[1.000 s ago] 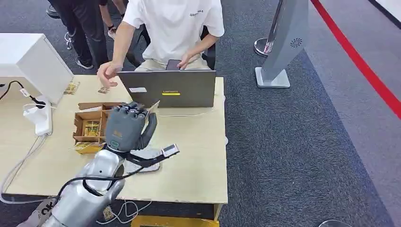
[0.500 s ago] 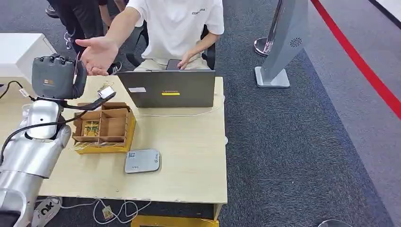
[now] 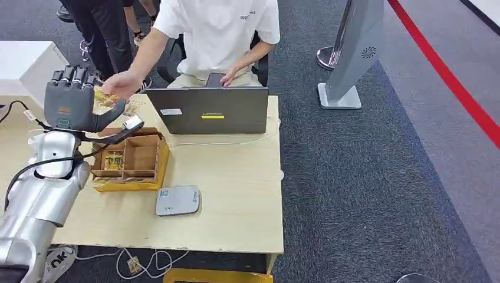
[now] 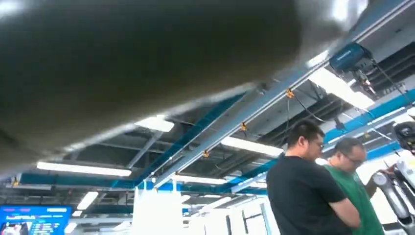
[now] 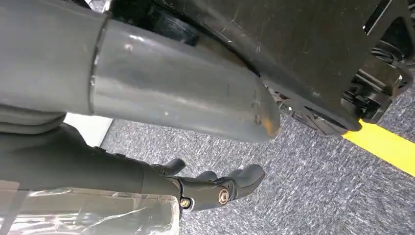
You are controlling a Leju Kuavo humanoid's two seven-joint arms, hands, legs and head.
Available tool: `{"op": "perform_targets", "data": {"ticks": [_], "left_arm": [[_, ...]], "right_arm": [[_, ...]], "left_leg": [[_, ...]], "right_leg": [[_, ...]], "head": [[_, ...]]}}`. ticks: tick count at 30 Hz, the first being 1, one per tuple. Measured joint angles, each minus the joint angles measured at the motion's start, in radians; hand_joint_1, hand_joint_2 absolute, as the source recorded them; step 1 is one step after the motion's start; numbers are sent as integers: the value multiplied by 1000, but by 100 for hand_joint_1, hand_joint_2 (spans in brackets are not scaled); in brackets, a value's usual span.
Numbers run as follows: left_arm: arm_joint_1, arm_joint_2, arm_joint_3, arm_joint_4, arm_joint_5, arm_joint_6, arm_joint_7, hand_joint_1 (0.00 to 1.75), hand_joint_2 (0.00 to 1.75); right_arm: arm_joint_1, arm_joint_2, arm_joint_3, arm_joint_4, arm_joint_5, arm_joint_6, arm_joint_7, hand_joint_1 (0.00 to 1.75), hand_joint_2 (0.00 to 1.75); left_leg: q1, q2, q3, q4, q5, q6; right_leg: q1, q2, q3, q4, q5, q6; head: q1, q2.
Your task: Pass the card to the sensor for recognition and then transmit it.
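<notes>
Table: I see the pale wooden table (image 3: pixel 236 194) across the left of my head view, on grey carpet.
Person: a person in a white T-shirt (image 3: pixel 218 29) sits behind the table's far edge, one hand holding a dark phone-like object behind the laptop, the other arm stretched toward my left hand.
Laptop: the grey open laptop (image 3: pixel 209 110) stands at the far edge, its lid back facing me, with a yellow label on it.
Left arm: my silver left arm (image 3: pixel 41 194) rises from the lower left corner, over the table's left part.
Tray: the brown cardboard compartment tray on a yellow base (image 3: pixel 131 159) sits just beside the arm, near the laptop, with small yellowish items in its left compartments.
Left hand: my dark grey left hand (image 3: pixel 73 106) is raised above the tray's far left corner, back toward me, fingers upright and spread, thumb out to the side; I see nothing gripped in it.
Person's hand: the person's hand (image 3: pixel 121 85) is right at my fingertips, holding the small yellowish card (image 3: pixel 101 97).
Sensor: the flat grey rounded card sensor (image 3: pixel 177 201) lies on the table in front of the tray, well apart from the card.
Right hand: my dark right hand (image 5: pixel 215 188) hangs over grey carpet, fingers loosely curled and holding nothing.
</notes>
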Motion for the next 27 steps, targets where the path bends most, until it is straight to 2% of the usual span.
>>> {"op": "perform_targets", "data": {"ticks": [3,5,9,11,12,13,16,20,22,27], "left_arm": [[17,-15,0,-12,10,-6,-10,0,0],[30,-27,0,-32,30,-49,-23,0,0],[76,-51,-14,-115,54,-246,-29,0,0],[120,-50,-43,-193,85,-362,-45,0,0],[147,-45,-60,-234,97,-390,-53,0,0],[185,-33,-86,-286,108,-407,-55,0,175],[295,2,-140,-438,113,-383,-63,0,175],[468,24,-187,-602,64,-259,-53,0,175],[540,26,-203,-648,54,-232,-41,0,175],[647,20,-206,-677,147,-238,-54,0,175]], "right_arm": [[0,0,0,0,0,0,3,0,0],[0,0,0,0,-7,-2,3,0,0],[3,0,-8,0,-30,-9,-3,0,0],[10,0,-16,0,-46,-18,-8,0,0],[15,0,-21,0,-52,-19,-13,0,0],[20,-1,-28,0,-56,-21,-16,0,0],[31,-2,-39,0,-60,-22,-19,0,0],[35,-2,-54,0,-59,-23,-13,0,0],[35,-2,-59,0,-56,-24,-13,0,0],[37,-2,-63,0,-48,-38,-13,0,0]], "left_leg": [[0,0,0,0,0,0],[0,0,0,0,0,0],[0,1,0,0,0,0],[0,1,0,0,0,0],[0,1,-1,0,0,0],[0,1,-1,0,0,0],[0,2,-2,0,-1,0],[0,2,-3,-1,-2,0],[0,2,-2,-1,-2,0],[0,1,-2,-1,-2,0]], "right_leg": [[0,0,0,0,0,0],[0,0,0,0,0,0],[0,0,-1,0,0,0],[0,0,0,0,0,0],[0,0,0,0,0,0],[0,1,-1,0,0,0],[0,2,-3,0,-1,0],[0,2,-3,-1,-2,-1],[0,2,-4,-1,-2,-1],[0,1,-5,-1,-2,-1]], "head": [[0,0],[0,0],[0,0],[0,0],[0,0],[0,0],[-1,0],[0,0],[0,0],[-1,0]]}}
